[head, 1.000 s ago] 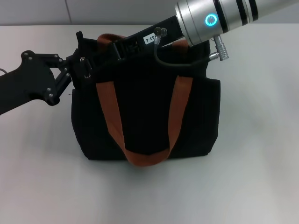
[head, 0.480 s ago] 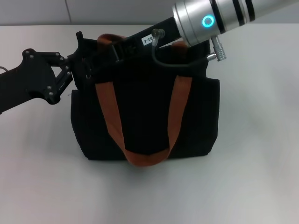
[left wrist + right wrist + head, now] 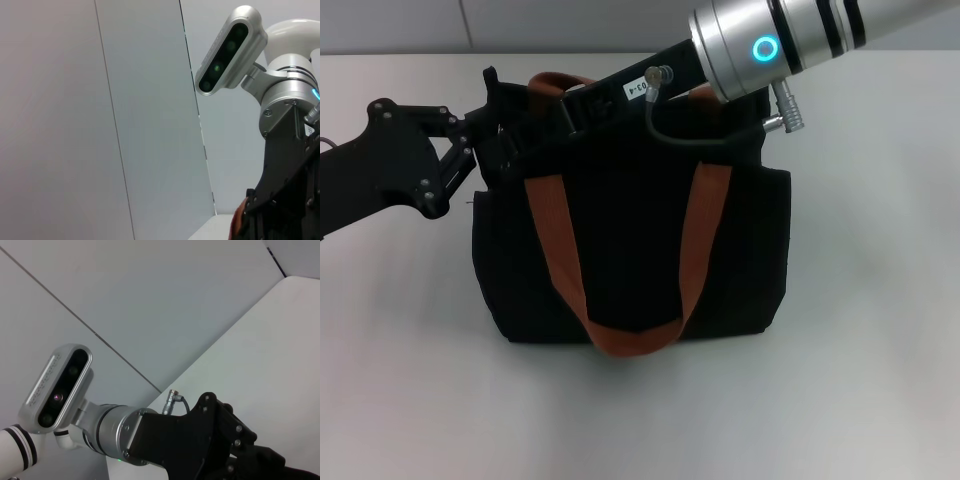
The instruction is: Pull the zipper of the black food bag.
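The black food bag (image 3: 630,240) stands upright in the middle of the white table (image 3: 860,360) in the head view, its rust-brown strap handles (image 3: 705,230) hanging down its front. My left gripper (image 3: 498,120) comes in from the left and is pressed against the bag's top left corner. My right gripper (image 3: 565,100) reaches in from the upper right and lies along the bag's top edge, black against black. The zipper is hidden among the grippers and the dark fabric. The right wrist view shows the left gripper's body (image 3: 220,440), and a sliver of strap (image 3: 239,222) shows in the left wrist view.
A grey panelled wall (image 3: 570,25) runs behind the table. The right arm's silver forearm (image 3: 780,40), with a lit blue ring and a looping black cable (image 3: 695,135), hangs over the bag's back right. Bare tabletop lies in front of and to the right of the bag.
The left gripper has shifted slightly up and towards the bag's top corner. The right arm has sunk a little. The bag stays in place.
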`<state>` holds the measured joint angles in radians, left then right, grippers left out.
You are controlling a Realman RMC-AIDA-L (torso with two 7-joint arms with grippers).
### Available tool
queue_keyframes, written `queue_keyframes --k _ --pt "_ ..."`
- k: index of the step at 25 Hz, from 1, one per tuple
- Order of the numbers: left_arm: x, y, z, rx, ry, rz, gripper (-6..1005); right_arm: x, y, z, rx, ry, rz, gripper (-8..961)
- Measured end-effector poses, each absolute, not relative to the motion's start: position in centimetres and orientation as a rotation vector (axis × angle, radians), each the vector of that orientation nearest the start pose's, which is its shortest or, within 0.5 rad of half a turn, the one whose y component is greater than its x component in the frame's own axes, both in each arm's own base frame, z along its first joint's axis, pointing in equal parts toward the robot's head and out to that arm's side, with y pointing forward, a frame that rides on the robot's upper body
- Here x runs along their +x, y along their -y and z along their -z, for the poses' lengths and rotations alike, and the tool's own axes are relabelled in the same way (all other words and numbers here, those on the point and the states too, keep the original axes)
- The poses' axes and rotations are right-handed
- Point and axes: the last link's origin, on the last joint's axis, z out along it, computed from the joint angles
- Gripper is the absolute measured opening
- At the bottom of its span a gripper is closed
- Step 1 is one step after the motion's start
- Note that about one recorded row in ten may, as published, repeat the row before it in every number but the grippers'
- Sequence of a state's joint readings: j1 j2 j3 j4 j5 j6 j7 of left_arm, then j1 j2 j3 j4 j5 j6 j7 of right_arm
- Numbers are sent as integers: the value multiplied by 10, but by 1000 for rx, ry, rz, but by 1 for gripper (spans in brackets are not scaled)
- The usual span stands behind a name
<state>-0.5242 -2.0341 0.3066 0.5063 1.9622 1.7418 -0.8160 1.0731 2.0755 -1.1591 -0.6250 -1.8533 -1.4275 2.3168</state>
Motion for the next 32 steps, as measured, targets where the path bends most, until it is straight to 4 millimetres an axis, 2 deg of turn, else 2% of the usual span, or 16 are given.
queue_keyframes --k 6,14,32 --pt "-277 -318 -44 -2407 63 923 78 45 -394 58 -3071 -1141 -473 448" --pt "-277 -318 -44 -2405 65 926 80 45 -395 59 -3062 -1137 -470 349" --pt "-270 -320 -45 -2419 57 959 86 45 -397 59 -3050 -1133 -472 268"
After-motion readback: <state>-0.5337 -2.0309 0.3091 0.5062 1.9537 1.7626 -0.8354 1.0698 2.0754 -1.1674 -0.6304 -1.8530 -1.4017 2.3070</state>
